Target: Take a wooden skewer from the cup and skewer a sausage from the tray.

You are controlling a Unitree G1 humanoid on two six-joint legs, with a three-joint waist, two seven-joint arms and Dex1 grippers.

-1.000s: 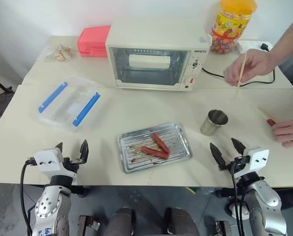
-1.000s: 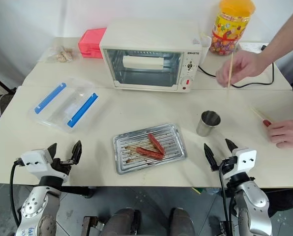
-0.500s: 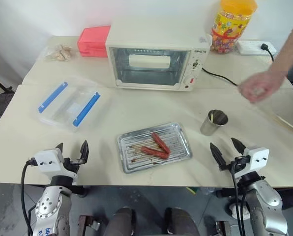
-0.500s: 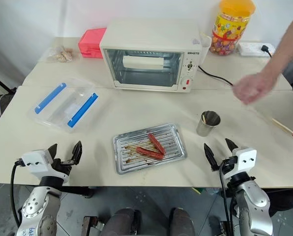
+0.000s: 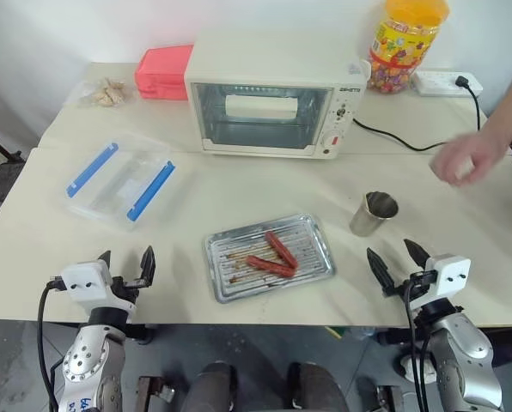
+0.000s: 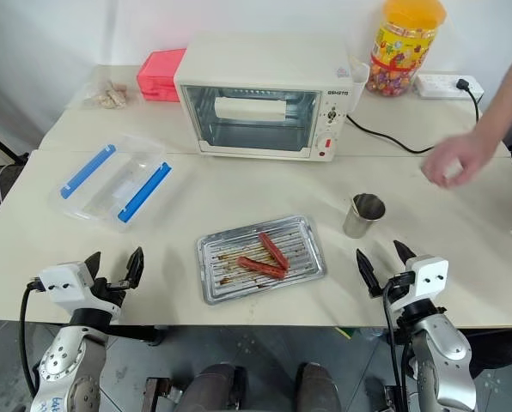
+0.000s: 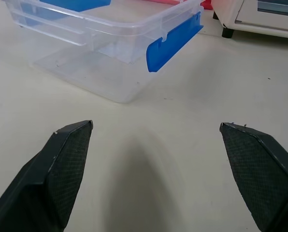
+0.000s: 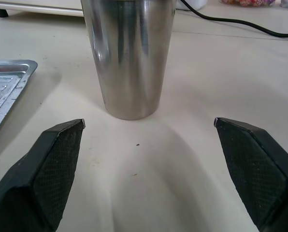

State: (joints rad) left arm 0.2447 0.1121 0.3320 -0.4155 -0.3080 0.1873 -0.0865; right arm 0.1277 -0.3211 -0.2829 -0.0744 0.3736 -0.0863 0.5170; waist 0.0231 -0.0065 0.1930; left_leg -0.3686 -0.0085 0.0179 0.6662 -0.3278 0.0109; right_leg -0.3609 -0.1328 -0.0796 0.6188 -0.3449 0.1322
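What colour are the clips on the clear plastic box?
Blue: two long clips on the clear plastic box, shown best in the left wrist view.

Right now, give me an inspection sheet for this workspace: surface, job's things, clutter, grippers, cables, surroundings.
Surface: cream table, bare in front of both grippers.
Job's things: steel cup upright, right of the tray; two sausages on the tray; skewer's tip visible at the cup's left rim.
Clutter: toaster oven, clear box with blue clips, pink box, candy jar, bag of snacks.
Grippers: left gripper open, empty; right gripper open, empty, facing the cup.
Cables: black cord from the oven to the power strip.
Surroundings: a person's hand over the table's right side.
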